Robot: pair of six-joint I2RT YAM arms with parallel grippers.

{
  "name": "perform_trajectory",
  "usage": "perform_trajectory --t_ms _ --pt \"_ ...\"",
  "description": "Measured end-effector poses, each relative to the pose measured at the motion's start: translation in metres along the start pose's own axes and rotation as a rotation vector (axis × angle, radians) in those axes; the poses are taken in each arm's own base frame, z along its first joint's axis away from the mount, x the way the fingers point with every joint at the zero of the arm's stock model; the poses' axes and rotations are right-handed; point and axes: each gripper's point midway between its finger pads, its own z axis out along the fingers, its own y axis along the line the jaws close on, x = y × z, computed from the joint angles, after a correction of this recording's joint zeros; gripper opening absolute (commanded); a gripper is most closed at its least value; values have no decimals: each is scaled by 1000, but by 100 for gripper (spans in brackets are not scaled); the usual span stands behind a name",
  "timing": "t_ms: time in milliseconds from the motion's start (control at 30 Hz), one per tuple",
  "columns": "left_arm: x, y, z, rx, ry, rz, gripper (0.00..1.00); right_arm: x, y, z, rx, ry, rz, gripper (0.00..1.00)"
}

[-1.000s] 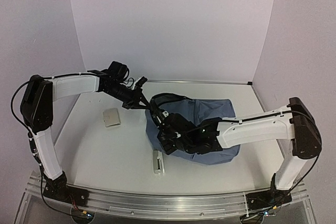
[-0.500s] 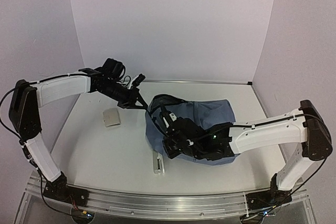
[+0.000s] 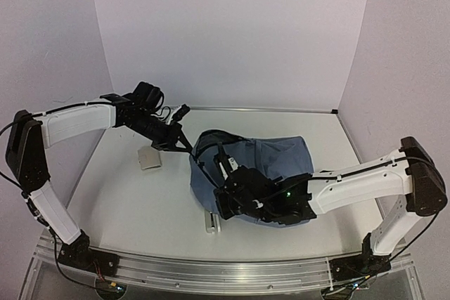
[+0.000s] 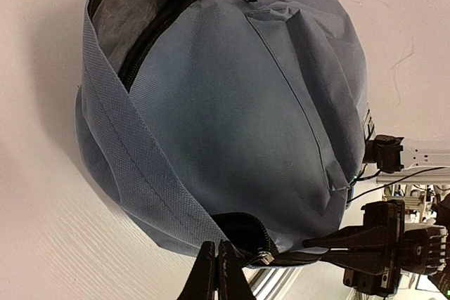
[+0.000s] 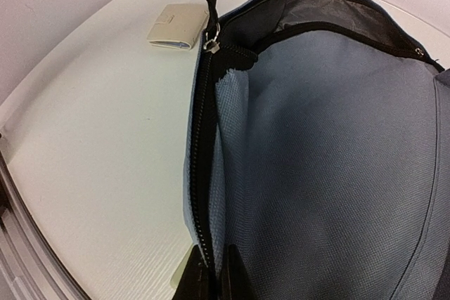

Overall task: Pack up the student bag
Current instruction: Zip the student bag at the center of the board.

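Indoors, backpack (image 3: 274, 156), white table (image 3: 140, 201), lilac walls (image 3: 232, 33)

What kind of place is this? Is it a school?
Probably not a school: more like a robot test booth. Plain walls box in a white table, two robot arms are bolted to a metal rail at its near edge, and a blue student bag lies on it.

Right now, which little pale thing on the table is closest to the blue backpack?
The long narrow white object, by the near edge of the slate-blue fabric backpack. The flat square beige one lies farther off, leftward.
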Motion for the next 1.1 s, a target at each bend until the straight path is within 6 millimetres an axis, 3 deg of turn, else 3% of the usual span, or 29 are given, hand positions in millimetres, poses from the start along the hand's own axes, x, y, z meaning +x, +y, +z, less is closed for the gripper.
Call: perform_trajectory --t_ms 67,167,233,300,433,533,633,733,867,967,1100 --pt "2 -4 -1 21 5 -3 0 2 0 -1 2 -4 33 35" --pt "-11 -2 -14 42 -52 6 0 13 3 -13 4 31 54 65" --pt "-25 6 -29 53 -104 -2 0 15 7 -25 5 35 71 81" --pt "-35 14 -40 55 -146 -8 0 12 7 -39 23 32 90 90" --pt "-28 24 -43 44 -161 -11 0 -20 -20 -52 109 -22 204 98" --pt "-19 25 -40 44 -146 -15 0 -43 -70 -56 210 -64 328 98" --pt "-17 25 -40 43 -146 -12 0 -50 -127 -63 314 -96 445 98" --pt "-16 25 -41 39 -154 -7 0 -35 -174 -71 400 -91 527 98" --pt "-15 26 -40 38 -157 -6 0 -1 -216 -75 470 -40 606 98" --pt "-15 26 -40 39 -157 -5 0 23 -229 -72 444 2 660 98" --pt "-14 26 -40 40 -159 -2 0 43 -230 -63 350 33 726 96"
